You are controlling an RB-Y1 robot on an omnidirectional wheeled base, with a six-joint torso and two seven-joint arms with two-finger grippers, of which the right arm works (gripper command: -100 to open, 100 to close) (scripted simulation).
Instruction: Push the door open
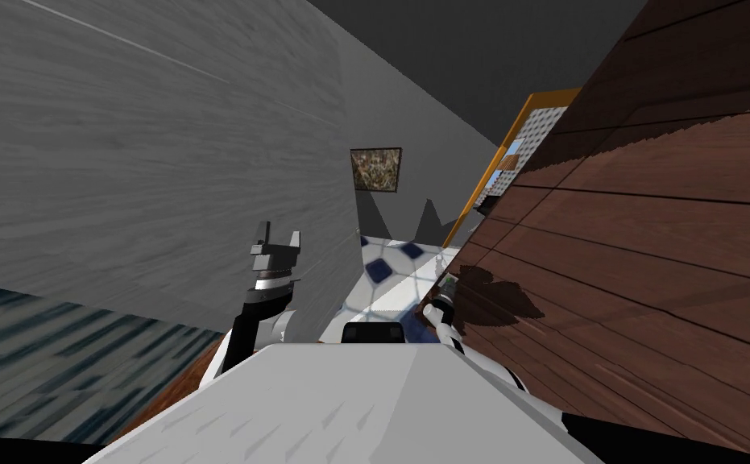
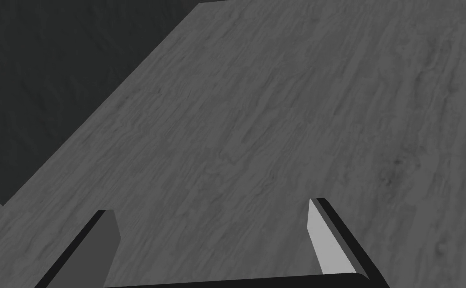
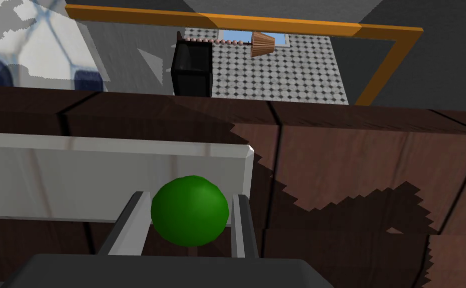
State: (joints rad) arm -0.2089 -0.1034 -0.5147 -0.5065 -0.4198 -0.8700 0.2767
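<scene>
At brown door [image 3: 352, 165] | right gripper [image 3: 189, 196] clamps green knob [image 3: 189, 212] on white plate [image 3: 76, 175], plate lying crosswise to fingers | left gripper [image 2: 211, 206] spread, facing grey wall [image 2: 277, 115]

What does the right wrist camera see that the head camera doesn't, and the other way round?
Right wrist view: a green ball squeezed by the right hand, with a white plate behind it. Head view: the open left hand raised beside a grey surface, and a picture farther on. Both: the brown wooden door and the orange frame past it.
</scene>
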